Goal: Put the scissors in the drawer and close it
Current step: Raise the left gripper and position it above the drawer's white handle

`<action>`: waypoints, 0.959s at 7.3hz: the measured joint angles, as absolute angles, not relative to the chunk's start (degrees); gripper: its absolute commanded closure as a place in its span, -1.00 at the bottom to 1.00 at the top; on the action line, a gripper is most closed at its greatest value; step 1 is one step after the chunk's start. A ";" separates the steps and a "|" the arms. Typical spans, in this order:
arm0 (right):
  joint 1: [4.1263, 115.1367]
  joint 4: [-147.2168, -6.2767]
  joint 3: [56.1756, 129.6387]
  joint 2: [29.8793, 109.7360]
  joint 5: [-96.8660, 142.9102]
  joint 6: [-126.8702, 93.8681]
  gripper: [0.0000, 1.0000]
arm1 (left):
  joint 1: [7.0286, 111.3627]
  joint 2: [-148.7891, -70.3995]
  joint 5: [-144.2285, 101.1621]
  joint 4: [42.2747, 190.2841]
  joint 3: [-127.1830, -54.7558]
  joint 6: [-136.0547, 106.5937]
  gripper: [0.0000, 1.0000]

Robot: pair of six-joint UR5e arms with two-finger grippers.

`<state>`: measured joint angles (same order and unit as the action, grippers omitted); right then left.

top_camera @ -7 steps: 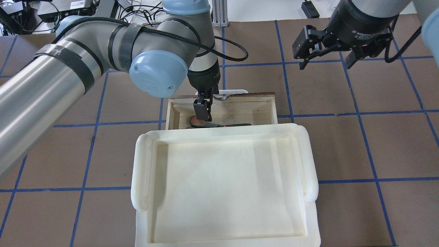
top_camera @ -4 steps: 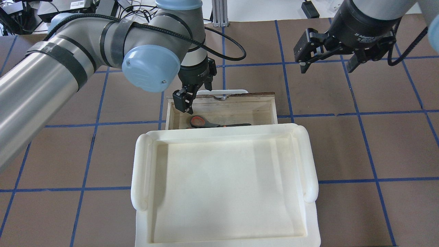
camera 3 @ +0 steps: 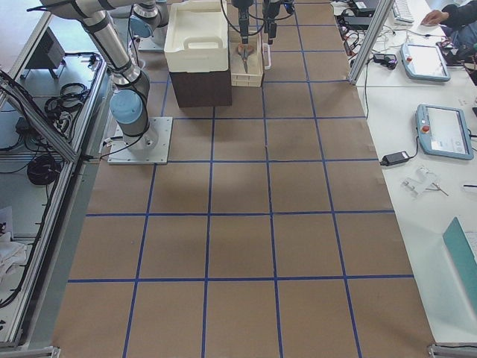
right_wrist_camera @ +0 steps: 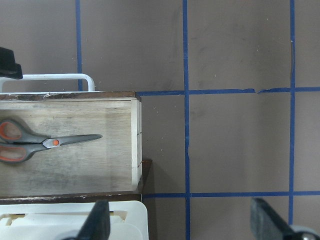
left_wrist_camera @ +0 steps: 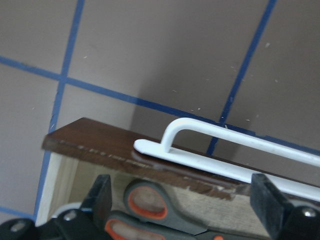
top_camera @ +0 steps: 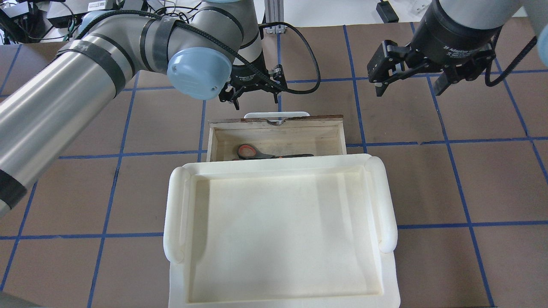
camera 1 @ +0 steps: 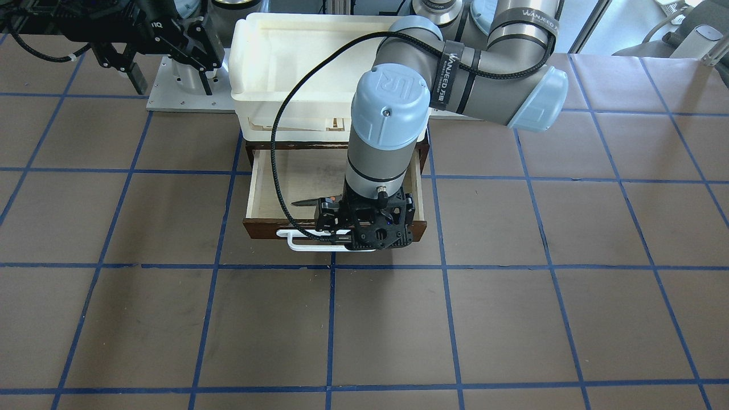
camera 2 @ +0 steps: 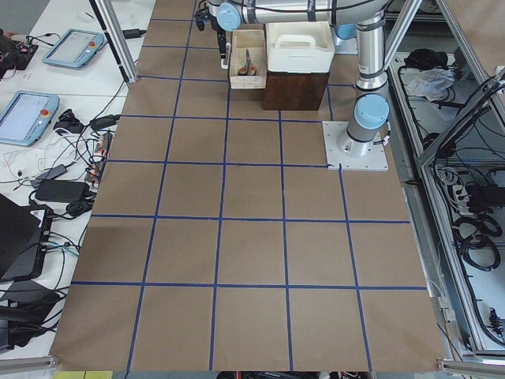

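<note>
**Skewed Push Is the Risk**

The small grey-and-orange-handled scissors (top_camera: 269, 155) are seen flat on the floor of the pulled-out dark brown wooden drawer (top_camera: 212, 141), loops toward its left wall. Just beyond its front edge and white plastic bar handle (top_camera: 276, 114), the left gripper (top_camera: 255, 98) is held spread and empty. If the front is pushed off-centre, the drawer may be skewed and jammed, or a finger snagged by the handle. The right gripper (top_camera: 409, 83) is spread, empty, well apart.

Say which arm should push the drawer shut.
Left, probably. The left end effector hovers open just past the handle, scissors already inside the drawer; the right end effector hangs off to the side.
</note>
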<state>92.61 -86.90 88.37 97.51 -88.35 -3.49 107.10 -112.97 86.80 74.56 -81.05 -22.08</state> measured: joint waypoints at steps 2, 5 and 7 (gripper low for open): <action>92.56 -87.04 88.41 97.49 -88.34 -3.47 -1.00 | 107.10 -116.47 85.97 73.52 -79.31 -19.77 -1.00; 92.62 -87.12 88.42 97.51 -88.33 -3.48 -1.00 | 107.14 -118.93 84.36 75.14 -78.07 -18.77 -1.00; 92.74 -87.26 88.46 97.48 -88.33 -3.47 -1.00 | 107.11 -120.56 83.01 78.42 -76.20 -18.71 -1.00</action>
